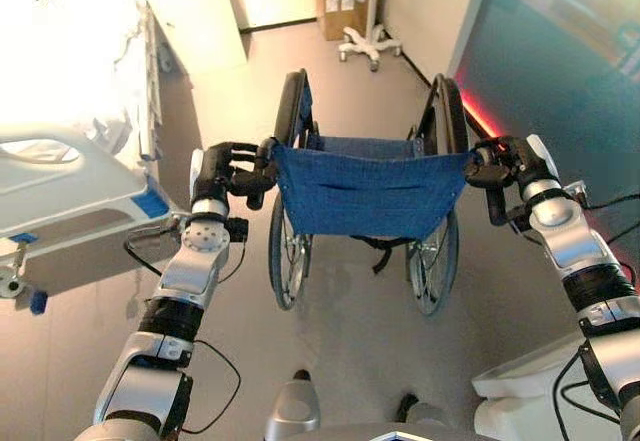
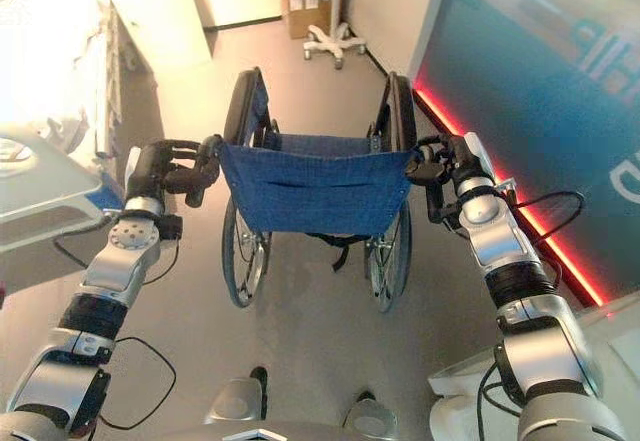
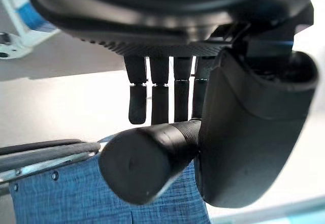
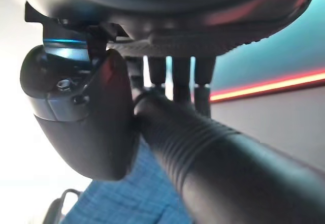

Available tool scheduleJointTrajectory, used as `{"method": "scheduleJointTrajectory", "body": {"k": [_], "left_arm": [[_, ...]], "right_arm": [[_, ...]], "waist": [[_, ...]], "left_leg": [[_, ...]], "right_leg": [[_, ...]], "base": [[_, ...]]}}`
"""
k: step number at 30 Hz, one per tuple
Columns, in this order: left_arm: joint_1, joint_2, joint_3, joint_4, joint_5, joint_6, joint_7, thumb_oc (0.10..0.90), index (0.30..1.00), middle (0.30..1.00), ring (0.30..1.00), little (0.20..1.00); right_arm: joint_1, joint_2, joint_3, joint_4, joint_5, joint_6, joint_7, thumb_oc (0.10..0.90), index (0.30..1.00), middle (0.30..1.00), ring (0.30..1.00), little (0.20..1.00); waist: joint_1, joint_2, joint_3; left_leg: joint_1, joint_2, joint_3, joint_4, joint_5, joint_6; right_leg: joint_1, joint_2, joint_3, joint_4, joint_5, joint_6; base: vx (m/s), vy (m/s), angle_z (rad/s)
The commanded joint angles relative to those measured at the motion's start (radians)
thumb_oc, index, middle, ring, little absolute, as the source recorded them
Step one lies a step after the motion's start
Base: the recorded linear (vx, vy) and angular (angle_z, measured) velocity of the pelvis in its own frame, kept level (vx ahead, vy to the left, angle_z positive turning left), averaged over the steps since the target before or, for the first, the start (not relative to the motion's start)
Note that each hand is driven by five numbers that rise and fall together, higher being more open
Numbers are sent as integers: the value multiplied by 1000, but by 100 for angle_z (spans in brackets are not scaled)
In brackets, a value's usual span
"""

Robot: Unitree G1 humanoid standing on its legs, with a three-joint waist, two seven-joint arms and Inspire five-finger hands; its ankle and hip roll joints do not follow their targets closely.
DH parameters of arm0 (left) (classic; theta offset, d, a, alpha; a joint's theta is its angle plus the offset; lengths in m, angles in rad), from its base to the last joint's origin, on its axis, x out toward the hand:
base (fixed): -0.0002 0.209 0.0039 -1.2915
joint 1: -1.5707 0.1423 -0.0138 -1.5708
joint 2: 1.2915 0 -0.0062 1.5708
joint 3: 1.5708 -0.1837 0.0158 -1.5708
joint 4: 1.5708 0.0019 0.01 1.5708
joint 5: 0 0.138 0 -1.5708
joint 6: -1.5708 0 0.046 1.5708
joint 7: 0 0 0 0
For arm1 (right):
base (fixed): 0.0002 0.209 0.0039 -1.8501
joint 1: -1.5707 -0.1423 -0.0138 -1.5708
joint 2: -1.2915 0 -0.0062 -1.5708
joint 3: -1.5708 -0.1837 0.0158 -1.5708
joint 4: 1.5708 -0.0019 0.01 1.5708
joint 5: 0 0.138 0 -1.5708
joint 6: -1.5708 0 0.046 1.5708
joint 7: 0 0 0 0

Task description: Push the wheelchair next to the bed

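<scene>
Wheelchair (image 1: 365, 211) sits square in front of the robot on the grey floor (image 1: 350, 351), back facing it, so you mostly see the blue fabric backrest (image 1: 368, 193) stretched between the two push handles, with the big spoked wheels below and a bit of the blue seat past the top edge.

Left hand (image 1: 235, 169) is on the left push handle (image 3: 144, 165): in the left wrist view the black rubber grip runs across the palm, fingers (image 3: 159, 97) hanging down behind it and the thumb coming round the near side, so it's wrapped on pretty snug. Right hand (image 1: 497, 164) does the same on the right push handle (image 4: 203, 142); in the right wrist view the ribbed grip passes between thumb and curled fingers, closed around it.

Hospital bed (image 1: 70, 191) is off to the robot's left, white frame with a blue corner piece, its near end roughly level with the left arm. Chair isn't alongside it, there's open floor between the left wheel and the bed.

To the right runs a teal wall panel (image 1: 560, 81) with a red glowing strip (image 1: 480, 116) along the bottom. Further back there's a cardboard box (image 1: 340, 6) and a white stand on a wheeled base (image 1: 368, 46) just beside it.
</scene>
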Motion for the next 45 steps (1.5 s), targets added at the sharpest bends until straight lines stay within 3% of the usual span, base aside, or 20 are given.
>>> {"method": "scheduleJointTrajectory", "body": {"k": [1, 5, 8, 9, 12, 15, 17, 18, 20, 22, 23, 24, 26, 29, 32, 36, 38, 41, 42, 45], "left_arm": [[129, 32, -148, 64, 32, 31, -100, 400, 300, 300, 300, 300], [105, -9, -188, 123, 47, 8, -109, 400, 300, 300, 300, 300], [119, -20, -184, 104, 56, 21, -96, 400, 300, 300, 300, 300], [123, -19, -181, 98, 57, 22, -97, 400, 300, 300, 300, 300], [172, -5, -157, 49, 62, 18, -93, 400, 300, 300, 300, 300], [205, 11, -134, 14, 64, 9, -99, 400, 300, 300, 300, 300], [205, 26, -130, -2, 58, 0, -107, 400, 300, 300, 300, 300], [200, 26, -128, -1, 64, 0, -107, 400, 300, 300, 300, 300], [197, 41, -136, 10, 46, 8, -96, 400, 300, 300, 300, 300], [192, 47, -131, 11, 54, 16, -102, 400, 300, 300, 300, 300], [191, 50, -137, 20, 59, 21, -98, 400, 300, 300, 300, 300], [188, 52, -143, 32, 61, 19, -97, 400, 300, 300, 300, 300], [178, 59, -147, 38, 62, 29, -105, 400, 300, 300, 300, 300], [133, 66, -170, 72, 33, 14, -100, 400, 300, 300, 300, 300], [84, 82, -196, 93, 14, 11, -108, 400, 300, 300, 300, 300], [63, 99, -185, 78, 14, 23, -122, 400, 300, 300, 300, 300], [70, 102, -171, 66, 13, 20, -123, 400, 300, 300, 300, 300], [92, 92, -150, 43, -13, 54, -135, 400, 300, 300, 300, 300], [118, 74, -138, 25, -36, 59, -130, 400, 300, 300, 300, 300], [134, 55, -143, 25, -38, 60, -113, 400, 300, 300, 300, 300]], "right_arm": [[5, -27, 146, 36, -107, -33, 69, 400, 300, 300, 300, 300], [-4, -27, 135, 98, -124, -48, 76, 400, 300, 300, 300, 300], [-18, 1, 146, 128, -134, -45, 84, 400, 300, 300, 300, 300], [-17, 4, 147, 125, -137, -42, 83, 400, 300, 300, 300, 300], [-24, 38, 154, 129, -155, -46, 91, 400, 300, 300, 300, 300], [-37, 47, 161, 131, -164, -64, 108, 400, 300, 300, 300, 300], [-53, 41, 167, 127, -168, -63, 116, 400, 300, 300, 300, 300], [-72, 42, 179, 139, -133, -61, 107, 400, 300, 300, 300, 300], [-66, 73, 174, 135, -156, -68, 121, 400, 300, 300, 300, 300], [-35, 75, 171, 110, -140, -74, 110, 400, 300, 300, 300, 300], [-13, 73, 156, 103, -139, -96, 110, 400, 300, 300, 300, 300], [-5, 72, 148, 101, -134, -104, 113, 400, 300, 300, 300, 300], [-5, 71, 135, 100, -136, -102, 123, 400, 300, 300, 300, 300], [-49, 84, 144, 172, -146, -133, 118, 400, 300, 300, 300, 300], [-91, 73, 155, 233, -116, -153, 97, 400, 300, 300, 300, 300], [-88, 61, 165, 182, -93, -127, 68, 400, 300, 300, 300, 300], [-86, 57, 167, 129, -89, -92, 64, 400, 300, 300, 300, 300], [-89, 43, 169, 64, -70, -45, 86, 400, 300, 300, 300, 300], [-79, 18, 180, 2, -83, -24, 97, 400, 300, 300, 300, 300], [-51, -2, 171, 4, -94, -51, 110, 400, 300, 300, 300, 300]], "waist": [[10, -58, 18], [-8, -48, 4], [24, -39, 9], [29, -36, 11], [101, -3, 24], [139, 14, 20], [150, 11, 17], [150, 8, 16], [157, -6, 10], [162, -22, -1], [164, -35, -11], [164, -43, -17], [168, -51, -22], [166, -25, -9], [143, -11, 8], [113, -28, 12], [105, -39, 13], [100, -57, 8], [82, -62, 10], [62, -62, 9]], "left_leg": [[10, 50, 51, 145, 30, -17], [49, 37, 108, 140, -8, -35], [26, -112, 84, 43, -36, 0], [16, -124, 86, 32, -30, -1], [-119, -215, 56, -84, 101, -18], [-147, -232, 112, -154, 162, -19], [-153, -242, 151, -163, 157, -17], [-127, -231, 193, -162, 117, 10], [-113, -251, 155, -139, 73, 52], [-92, -237, 187, -143, 49, 87], [-70, -248, 177, -154, 40, 107], [-66, -250, 170, -151, 38, 105], [-71, -238, 169, -126, 33, 89], [-50, -184, 146, -105, 25, 55], [-12, -152, 96, -109, 16, 49], [9, -128, 28, -110, -33, 43], [-4, -107, 3, -78, -51, 32], [-39, -61, 9, 3, -59, 21], [-28, -12, 23, 25, -44, 6], [-31, 31, 35, 67, 31, -16]], "right_leg": [[-9, 2, -25, -106, 133, -55], [33, 33, -65, -141, 110, -62], [62, 74, -47, -176, 128, -62], [71, 81, -45, -181, 126, -62], [149, 160, -8, -229, 112, -66], [187, 198, -15, -232, 97, -68], [202, 210, -27, -208, 59, -73], [184, 220, -49, -163, 22, -88], [174, 216, -34, -35, -2, -69], [177, 172, -80, 94, 20, -33], [167, 130, -78, 200, 103, 33], [165, 112, -73, 203, 127, 51], [183, 76, -87, 127, 118, 52], [164, 8, -101, -40, 123, 31], [93, -63, -65, -189, 242, 32], [1, -139, 23, -256, 348, 69], [-11, -137, 41, -256, 337, 71], [-19, -83, 11, -165, 220, 56], [-27, -68, -4, -125, 183, 32], [-13, -39, -35, -116, 160, -7]], "base": [[262, -347, 81], [223, -291, 79], [166, -195, 54], [328, -236, 6], [334, -187, -27], [375, -152, -60], [300, -101, -55], [248, -46, -38], [289, -64, -28], [317, -23, -12], [378, -11, -6], [408, -87, -8], [240, -179, -3], [198, -314, -26], [152, -360, -4], [220, -487, 49], [229, -558, 65], [232, -479, 76], [246, -322, 107], [216, -294, 79]]}}
